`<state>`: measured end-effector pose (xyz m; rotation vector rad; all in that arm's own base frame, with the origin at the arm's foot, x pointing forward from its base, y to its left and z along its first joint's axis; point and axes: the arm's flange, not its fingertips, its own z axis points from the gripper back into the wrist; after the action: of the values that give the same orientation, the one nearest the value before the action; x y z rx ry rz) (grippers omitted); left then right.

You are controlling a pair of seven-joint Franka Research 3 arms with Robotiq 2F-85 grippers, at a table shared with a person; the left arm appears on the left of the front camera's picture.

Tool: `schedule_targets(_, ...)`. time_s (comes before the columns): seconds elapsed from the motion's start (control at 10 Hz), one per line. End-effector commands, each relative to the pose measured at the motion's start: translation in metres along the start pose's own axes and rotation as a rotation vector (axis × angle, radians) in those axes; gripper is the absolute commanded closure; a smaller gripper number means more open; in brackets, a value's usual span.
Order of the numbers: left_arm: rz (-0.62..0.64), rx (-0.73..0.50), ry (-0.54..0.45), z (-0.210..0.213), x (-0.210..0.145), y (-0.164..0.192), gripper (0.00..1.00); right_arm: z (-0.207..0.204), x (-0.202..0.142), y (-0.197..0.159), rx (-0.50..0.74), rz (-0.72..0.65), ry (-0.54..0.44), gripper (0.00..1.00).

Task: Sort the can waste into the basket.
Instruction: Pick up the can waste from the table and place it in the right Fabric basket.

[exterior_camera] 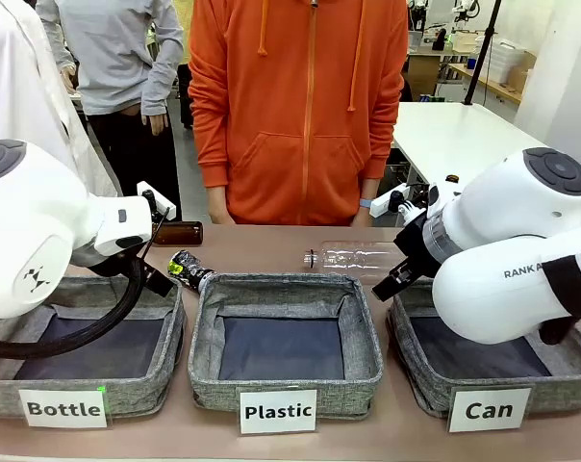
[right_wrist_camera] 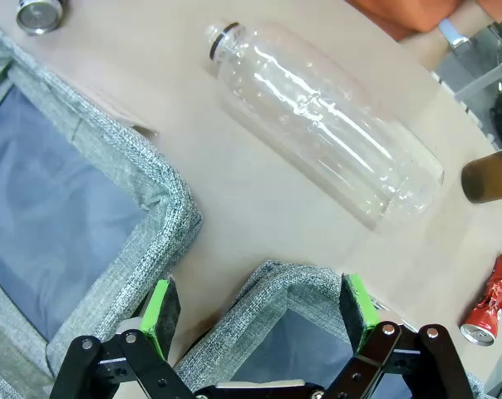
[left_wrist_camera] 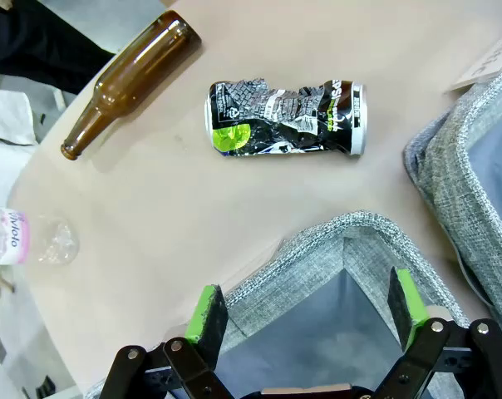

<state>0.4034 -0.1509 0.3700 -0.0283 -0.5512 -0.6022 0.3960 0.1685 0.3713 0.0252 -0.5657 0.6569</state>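
Nothing is sorted yet: the dark crushed can [left_wrist_camera: 284,118] lies on the counter [left_wrist_camera: 168,216] beside a brown bottle [left_wrist_camera: 126,83], and the red crushed can [right_wrist_camera: 490,312] lies near the Can basket [exterior_camera: 427,390] (visible lining bare). On the left gripper [left_wrist_camera: 307,301] and right gripper [right_wrist_camera: 259,301], the jaws are spread and empty.

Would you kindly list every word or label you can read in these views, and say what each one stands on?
"Bottle": left label, on the left basket.
"Plastic": middle label, on the middle basket.
"Can": right label, on the right basket.
"RANKA": partly hidden lettering on the right arm.
Pink label on a clear bottle: too blurred to read.
Print on the crushed can: too crumpled to read.
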Motion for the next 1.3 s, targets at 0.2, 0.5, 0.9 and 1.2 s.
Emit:
schedule_targets(0.2, 0.000, 0.000, 0.000, 0.000, 0.000, 0.000, 0.00, 0.000, 0.000, 0.000, 0.000, -0.001, 0.000, 0.00)
schedule_targets(0.5, 0.000, 0.000, 0.000, 0.000, 0.000, 0.000, 0.00, 0.000, 0.000, 0.000, 0.000, -0.001, 0.000, 0.00)
schedule_targets(0.9, 0.000, 0.000, 0.000, 0.000, 0.000, 0.000, 0.00, 0.000, 0.000, 0.000, 0.000, 0.000, 0.000, 0.00)
schedule_targets(1.2, 0.009, -0.239, 0.026, 0.067, 0.005, -0.008, 0.00, 0.065, 0.016, -0.022, 0.111, -0.235, 0.044, 0.00)
